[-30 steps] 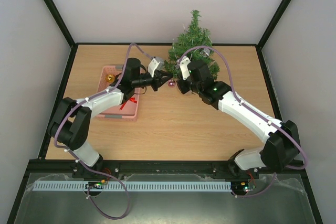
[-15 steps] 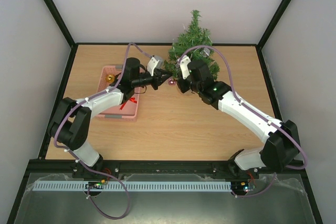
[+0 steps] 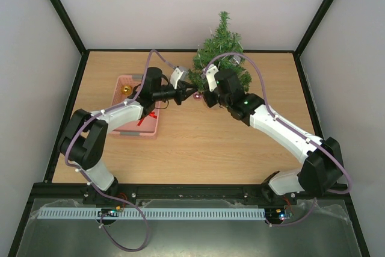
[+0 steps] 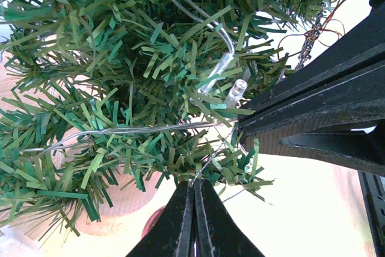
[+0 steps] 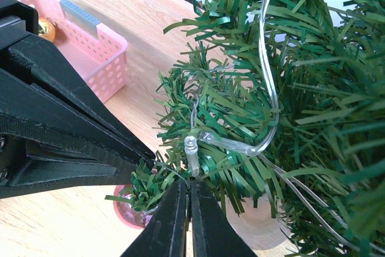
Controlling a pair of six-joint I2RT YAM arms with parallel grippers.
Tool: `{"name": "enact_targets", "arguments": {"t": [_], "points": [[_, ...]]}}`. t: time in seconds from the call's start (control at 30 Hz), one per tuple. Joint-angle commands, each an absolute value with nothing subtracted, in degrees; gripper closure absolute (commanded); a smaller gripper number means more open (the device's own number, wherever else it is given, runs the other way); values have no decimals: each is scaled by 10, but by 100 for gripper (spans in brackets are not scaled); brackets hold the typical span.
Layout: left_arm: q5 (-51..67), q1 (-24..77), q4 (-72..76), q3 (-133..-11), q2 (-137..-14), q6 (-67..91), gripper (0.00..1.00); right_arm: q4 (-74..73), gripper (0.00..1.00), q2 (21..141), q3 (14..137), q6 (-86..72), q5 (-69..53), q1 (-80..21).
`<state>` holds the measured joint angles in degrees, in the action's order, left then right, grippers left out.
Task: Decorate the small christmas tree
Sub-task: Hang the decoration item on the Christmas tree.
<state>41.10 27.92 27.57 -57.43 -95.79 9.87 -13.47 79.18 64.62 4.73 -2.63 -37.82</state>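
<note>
Jaws: L gripper clenched, R gripper clenched too, tips almost meeting.

Top view: both grippers at the lower-left branches of the small bushy dark-green artificial christmas tree, which stands upright at the far edge of the wooden table, right of centre. Small shiny pink bauble sits just below the tips. Pink perforated plastic basket by L arm, w/ gold ball inside.

L wrist view: L tips pinch a thin silver wire running up into the needles. Clear LED bulb just beside R gripper.

R wrist view: R tips pressed together under the bulb. Wire reaches them; grip on it cannot be confirmed. Tree's pale round base just right of the tips.
</note>
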Motion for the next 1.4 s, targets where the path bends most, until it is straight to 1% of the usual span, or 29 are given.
{"name": "enact_targets", "arguments": {"t": [0.0, 0.33, 0.43, 0.53, 0.57, 0.63, 0.7, 0.77, 0.8, 0.87, 0.9, 1.03, 1.1, 1.23, 1.37], "points": [[423, 275, 283, -571, -955, 94, 98, -136, 96, 788, 642, 42, -21, -375], [436, 276, 290, -568, -955, 98, 98, -143, 85, 770, 638, 37, -21, -376], [435, 276, 286, -572, -957, 101, 97, -148, 77, 760, 644, 32, -21, -375], [430, 277, 284, -570, -954, 103, 94, -150, 71, 744, 647, 28, -26, -376], [429, 277, 283, -569, -953, 103, 93, -151, 70, 739, 647, 26, -29, -375], [427, 277, 280, -568, -952, 102, 86, -150, 66, 727, 648, 22, -32, -375], [428, 277, 275, -570, -952, 102, 83, -146, 56, 715, 646, 17, -33, -376], [427, 277, 269, -573, -951, 99, 81, -142, 51, 703, 646, 12, -34, -376], [424, 277, 267, -574, -949, 98, 77, -140, 48, 696, 646, 8, -36, -376], [419, 277, 260, -574, -943, 98, 60, -136, 40, 682, 647, 1, -43, -375], [419, 277, 256, -574, -938, 96, 54, -134, 36, 675, 648, -4, -45, -375], [405, 278, 217, -584, -918, 82, 41, -126, 24, 637, 644, -22, -57, -376], [391, 278, 193, -592, -910, 77, 38, -117, 19, 615, 635, -31, -61, -376], [352, 277, 145, -601, -892, 63, 38, -114, 10, 574, 618, -44, -62, -375], [287, 276, 94, -606, -866, 57, 38, -100, 5, 537, 584, -66, -65, -376]]}}
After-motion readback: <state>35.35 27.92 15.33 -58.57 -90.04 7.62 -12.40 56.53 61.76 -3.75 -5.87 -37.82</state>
